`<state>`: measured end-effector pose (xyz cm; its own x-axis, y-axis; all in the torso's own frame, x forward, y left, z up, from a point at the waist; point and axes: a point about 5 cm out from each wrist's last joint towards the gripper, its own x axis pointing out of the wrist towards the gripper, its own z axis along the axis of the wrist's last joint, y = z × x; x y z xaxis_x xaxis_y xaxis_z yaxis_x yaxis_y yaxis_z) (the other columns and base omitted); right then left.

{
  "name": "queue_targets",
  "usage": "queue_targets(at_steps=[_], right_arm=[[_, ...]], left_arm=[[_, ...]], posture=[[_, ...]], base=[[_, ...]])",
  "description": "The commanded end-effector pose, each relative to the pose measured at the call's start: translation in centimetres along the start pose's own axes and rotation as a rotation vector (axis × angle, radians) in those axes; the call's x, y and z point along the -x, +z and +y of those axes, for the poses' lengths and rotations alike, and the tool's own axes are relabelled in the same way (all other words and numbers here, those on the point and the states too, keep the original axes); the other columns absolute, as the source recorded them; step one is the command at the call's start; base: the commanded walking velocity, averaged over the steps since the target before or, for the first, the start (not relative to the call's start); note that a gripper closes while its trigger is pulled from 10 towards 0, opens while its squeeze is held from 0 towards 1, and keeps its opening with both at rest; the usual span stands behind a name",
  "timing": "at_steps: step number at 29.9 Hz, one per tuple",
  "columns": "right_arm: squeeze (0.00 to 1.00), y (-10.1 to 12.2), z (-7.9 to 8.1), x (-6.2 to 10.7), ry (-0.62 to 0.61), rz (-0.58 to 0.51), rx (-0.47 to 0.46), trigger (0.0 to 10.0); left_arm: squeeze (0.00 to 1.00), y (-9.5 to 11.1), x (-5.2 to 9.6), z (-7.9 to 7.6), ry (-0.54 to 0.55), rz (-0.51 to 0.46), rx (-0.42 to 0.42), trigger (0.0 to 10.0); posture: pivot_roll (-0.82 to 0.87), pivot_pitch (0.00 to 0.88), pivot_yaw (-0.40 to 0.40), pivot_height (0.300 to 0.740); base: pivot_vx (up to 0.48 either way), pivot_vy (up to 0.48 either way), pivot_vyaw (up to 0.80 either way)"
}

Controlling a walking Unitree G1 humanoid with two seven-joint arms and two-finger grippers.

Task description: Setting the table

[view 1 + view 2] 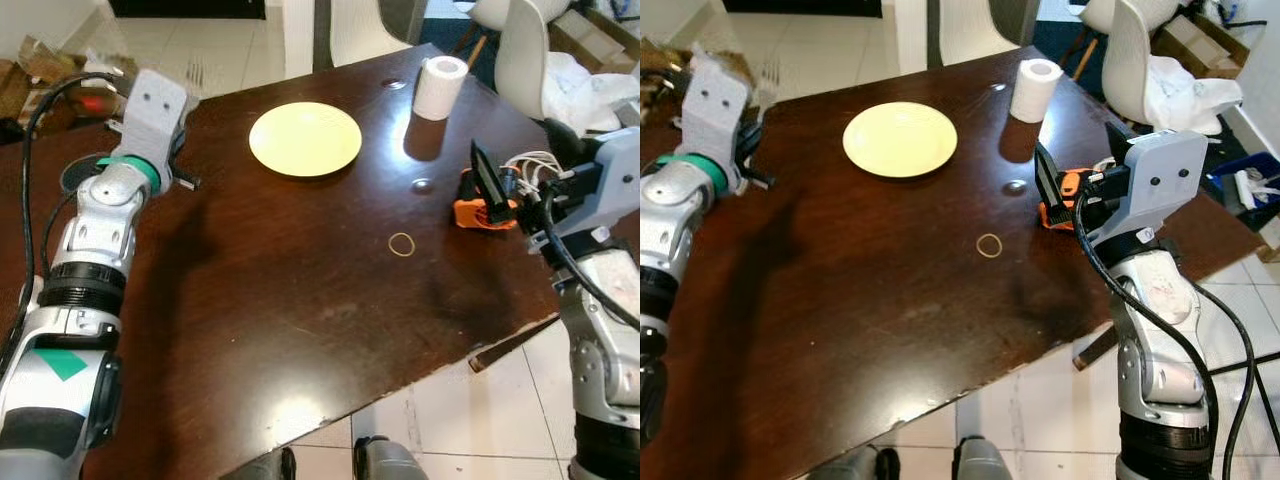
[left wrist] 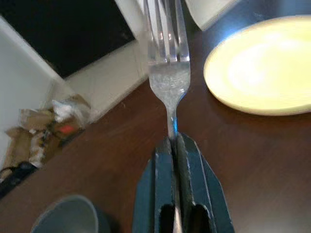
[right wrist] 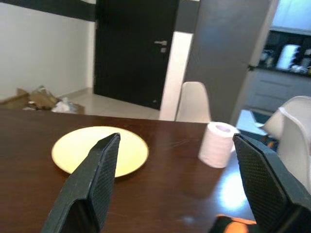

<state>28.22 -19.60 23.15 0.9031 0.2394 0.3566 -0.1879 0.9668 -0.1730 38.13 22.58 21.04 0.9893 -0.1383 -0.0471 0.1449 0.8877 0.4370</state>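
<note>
The fork point(image 2: 168, 63) tips are cut off; the left gripper point(image 2: 173, 145) pinches its handle, the right gripper point(image 3: 177, 160) is spread wide above the table point(image 1: 300, 290).

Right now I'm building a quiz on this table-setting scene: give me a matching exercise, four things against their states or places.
Things:
1. fork
2. yellow plate
3. paper roll
4. right pincer

States:
A. standing upright near the table's far edge
B. open
C. clamped in the left pincer
D. lying flat, nothing on it

Pairs: 1-C, 2-D, 3-A, 4-B
</note>
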Motion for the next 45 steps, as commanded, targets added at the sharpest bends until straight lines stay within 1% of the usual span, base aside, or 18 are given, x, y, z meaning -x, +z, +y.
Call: queue_targets(at_steps=[1,3,4,6,7,9,11,12,13,16,22,25,28,33,35,37,41,45], right_arm=[[0.00,-2.1,1.9,-0.3,0.037,0.048,-0.054,10.0],[0.00,-2.1,1.9,-0.3,0.037,0.048,-0.054,10.0],[0.00,-3.1,2.4,0.0,0.044,0.079,-0.074,10.0],[0.00,-3.1,2.4,0.0,0.044,0.079,-0.074,10.0],[0.00,-4.0,2.7,0.8,0.062,0.120,-0.081,10.0],[0.00,-4.2,2.0,1.8,0.091,0.161,-0.067,10.0],[0.00,-4.2,2.0,1.8,0.091,0.161,-0.067,10.0],[0.00,-3.9,1.1,2.7,0.119,0.190,-0.041,10.0],[0.00,-3.9,1.1,2.7,0.119,0.190,-0.041,10.0],[0.00,-1.2,-1.7,3.5,0.175,0.193,0.048,10.0],[0.00,-0.5,-1.7,3.6,0.196,0.178,0.082,10.0],[0.00,-0.6,-0.5,3.1,0.149,0.121,0.060,10.0],[0.00,-0.6,-0.5,3.1,0.149,0.121,0.060,10.0],[0.00,-0.9,0.1,2.8,0.112,0.095,0.056,10.0],[0.00,-1.0,0.6,1.6,0.066,0.052,0.061,10.0],[0.00,-1.0,0.6,1.6,0.066,0.052,0.061,10.0],[0.00,-0.1,1.9,-0.3,0.077,-0.008,0.035,10.0],[0.00,0.2,2.8,-1.1,0.110,-0.030,0.015,10.0]], left_arm=[[0.00,-3.7,1.3,-2.1,-0.092,0.080,0.008,10.0],[0.00,-3.7,1.3,-2.1,-0.092,0.080,0.008,10.0],[0.00,-4.9,1.7,-3.4,-0.106,0.091,0.030,10.0],[0.00,-4.9,1.7,-3.4,-0.106,0.091,0.030,10.0],[0.00,-5.2,1.8,-4.8,-0.126,0.078,0.062,10.0],[0.00,-4.2,1.3,-5.3,-0.141,0.026,0.079,10.0],[0.00,-4.2,1.3,-5.3,-0.141,0.026,0.079,10.0],[0.00,-2.8,0.7,-5.0,-0.147,-0.031,0.067,10.0],[0.00,-2.8,0.7,-5.0,-0.147,-0.031,0.067,10.0],[0.00,3.0,-1.0,-1.0,-0.120,-0.185,0.004,10.0],[0.00,3.7,-1.0,-0.7,-0.157,-0.189,-0.020,10.0],[0.00,1.9,0.5,-3.4,-0.286,-0.145,0.005,10.0],[0.00,1.9,0.5,-3.4,-0.286,-0.145,0.005,10.0],[0.00,0.1,1.1,-4.8,-0.350,-0.048,-0.001,10.0],[0.00,-2.0,1.3,-5.5,-0.365,0.078,0.039,10.0],[0.00,-2.0,1.3,-5.5,-0.365,0.078,0.039,10.0],[0.00,-3.7,1.4,-6.0,-0.365,0.178,0.057,10.0],[0.00,-3.9,1.6,-6.6,-0.357,0.177,0.065,10.0]], posture=[[0.03,0.000,0.029,0.740],[0.03,0.000,0.029,0.740],[0.04,0.000,0.017,0.740],[0.04,0.000,0.017,0.740],[0.04,0.000,0.006,0.740],[0.04,0.000,0.002,0.740],[0.04,0.000,0.002,0.740],[0.03,0.000,0.003,0.740],[0.03,0.000,0.003,0.740],[0.01,0.000,0.023,0.740],[0.00,0.000,0.031,0.740],[0.00,0.000,0.037,0.740],[0.00,0.000,0.037,0.740],[0.01,0.000,0.046,0.740],[0.02,0.000,0.057,0.740],[0.02,0.000,0.057,0.740],[0.04,0.000,0.054,0.740],[0.05,0.000,0.048,0.740]], base=[[0.000,0.000,0.00],[0.000,0.000,0.00],[0.000,0.000,0.00],[0.000,0.000,0.00],[0.000,0.000,0.00],[0.000,0.000,0.00],[0.000,0.000,0.00],[0.000,0.000,0.00],[0.000,0.000,0.00],[0.000,0.000,0.00],[0.000,0.000,0.00],[0.000,0.000,0.00],[0.000,0.000,0.00],[0.000,0.000,0.00],[0.000,0.000,0.00],[0.000,0.000,0.00],[0.000,0.000,0.00],[0.000,0.000,0.00]])
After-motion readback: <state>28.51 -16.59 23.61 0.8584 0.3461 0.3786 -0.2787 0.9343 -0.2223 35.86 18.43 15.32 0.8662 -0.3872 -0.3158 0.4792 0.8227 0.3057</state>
